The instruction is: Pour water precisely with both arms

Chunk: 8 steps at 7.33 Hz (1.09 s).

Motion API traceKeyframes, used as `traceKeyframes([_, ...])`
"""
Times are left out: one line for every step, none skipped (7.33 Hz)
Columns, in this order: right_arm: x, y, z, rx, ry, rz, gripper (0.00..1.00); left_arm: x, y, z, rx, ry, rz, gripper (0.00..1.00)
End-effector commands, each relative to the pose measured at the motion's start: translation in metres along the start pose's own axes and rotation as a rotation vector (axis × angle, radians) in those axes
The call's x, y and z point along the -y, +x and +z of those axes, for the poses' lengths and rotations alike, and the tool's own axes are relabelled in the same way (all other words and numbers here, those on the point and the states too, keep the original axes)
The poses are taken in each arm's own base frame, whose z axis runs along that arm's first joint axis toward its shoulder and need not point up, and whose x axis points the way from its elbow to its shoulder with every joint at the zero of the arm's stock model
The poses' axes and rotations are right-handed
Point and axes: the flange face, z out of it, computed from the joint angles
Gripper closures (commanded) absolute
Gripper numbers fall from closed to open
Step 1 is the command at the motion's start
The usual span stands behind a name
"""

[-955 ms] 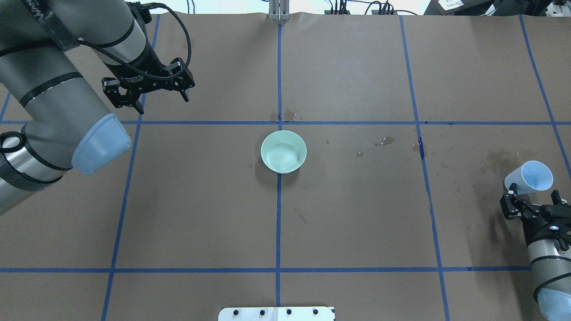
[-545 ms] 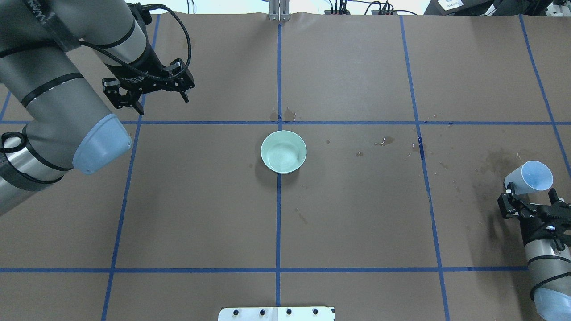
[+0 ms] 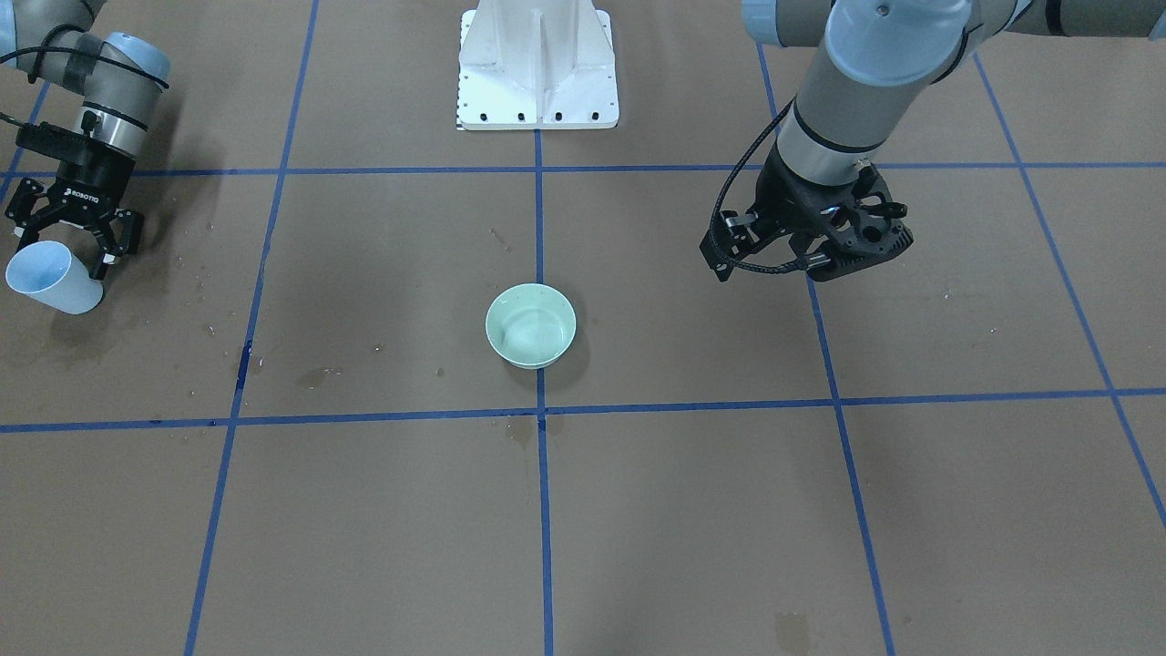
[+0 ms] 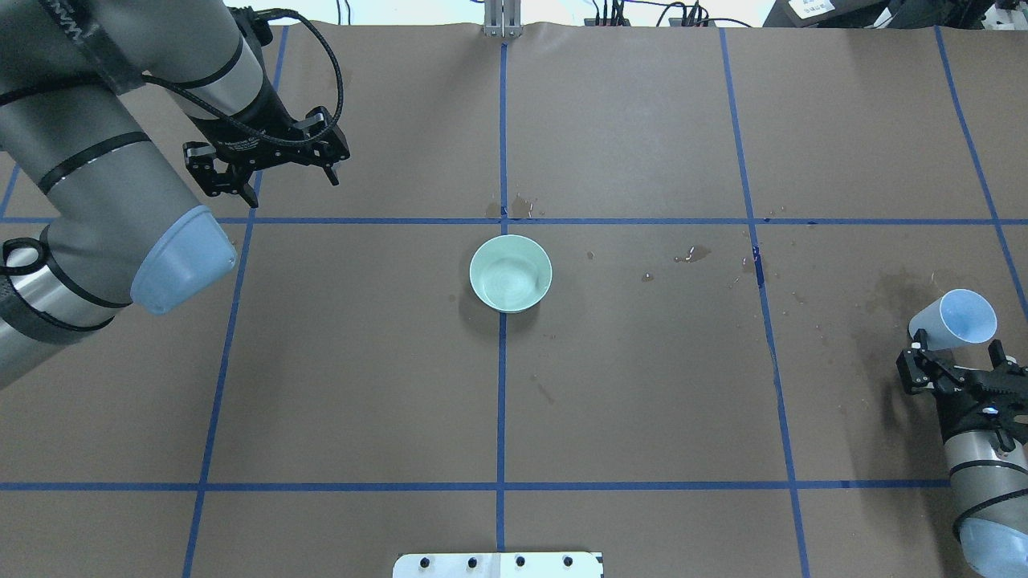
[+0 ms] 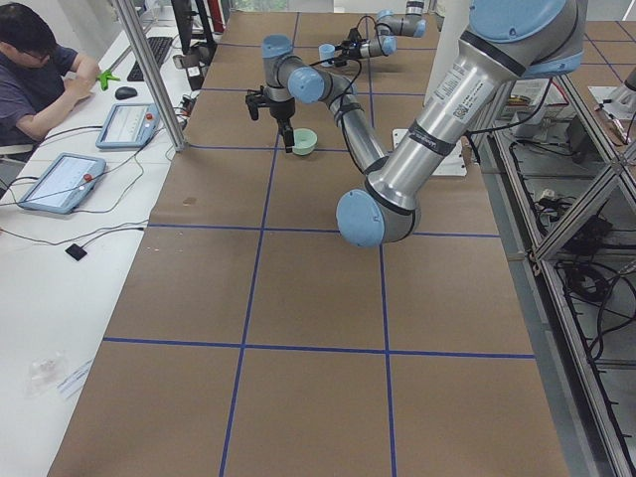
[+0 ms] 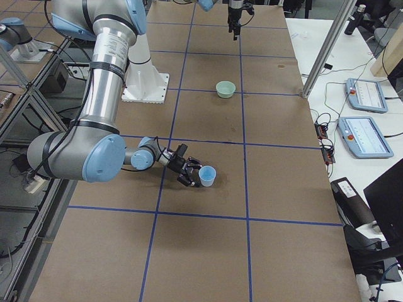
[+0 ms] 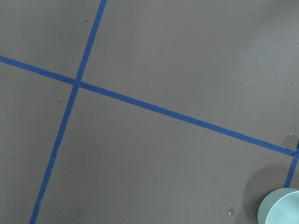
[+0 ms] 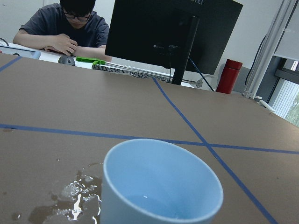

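Presently, water (image 8: pixel 156 205): a shallow, glassy sheen lying level in the bottom of the cup, far from the bowl on the robot's right side.
Cup (image 4: pixel 952 319): pale blue, smooth and matt, a round tapered tumbler. It stands on the table with its long axis upright and its mouth up.
Bowl (image 4: pixel 511 273): mint green, round and glossy, at the crossing of the tape lines in the table's middle. Whether it holds water cannot be told.
Puddle (image 8: pixel 77 205): a wet, glinting patch on the paper just beside the cup, on the side towards the bowl.
Right gripper (image 4: pixel 956 350): lies low and nearly level, well off to the bowl's right, pointing away from the robot. Its black fingers (image 3: pixel 107 260) are spread wider than the cup and flank its base without clamping it.
Left gripper (image 4: pixel 295 191): raised above the table, well apart from the bowl on the robot's left, pointing down. Its jaws are spread wide and hold nothing.
Table (image 4: pixel 642 401): covered in flat brown paper, marked into squares by blue tape (image 4: pixel 500 401).
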Motion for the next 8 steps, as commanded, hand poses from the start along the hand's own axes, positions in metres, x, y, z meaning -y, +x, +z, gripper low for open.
traceKeyframes([-0.001,-0.008,0.000,0.004,-0.002,0.007,0.02,0.000,0.000,0.000,0.000,0.000,0.000,0.00])
traceKeyframes([-0.001,-0.008,0.001,0.004,0.002,0.008,0.02,0.000,-0.001,0.001,0.000,0.000,0.000,0.00])
traceKeyframes([0.000,-0.008,0.002,0.000,0.004,0.010,0.02,0.000,-0.001,0.001,0.000,0.000,0.000,0.00])
traceKeyframes([0.001,-0.007,0.004,-0.005,0.007,0.012,0.02,0.000,-0.001,0.001,0.000,0.000,0.000,0.00])
traceKeyframes([0.004,-0.005,0.007,-0.014,0.011,0.017,0.01,0.000,0.000,0.001,0.000,-0.001,0.000,0.00])
traceKeyframes([0.006,-0.004,0.009,-0.021,0.014,0.014,0.01,0.000,0.000,0.001,-0.001,-0.001,0.000,0.00])
traceKeyframes([0.009,-0.004,0.012,-0.028,0.019,-0.001,0.01,0.000,-0.001,0.001,0.001,-0.002,-0.001,0.00])
traceKeyframes([0.011,-0.003,0.013,-0.032,0.021,-0.003,0.01,0.000,-0.001,0.000,0.000,-0.001,0.000,0.00])
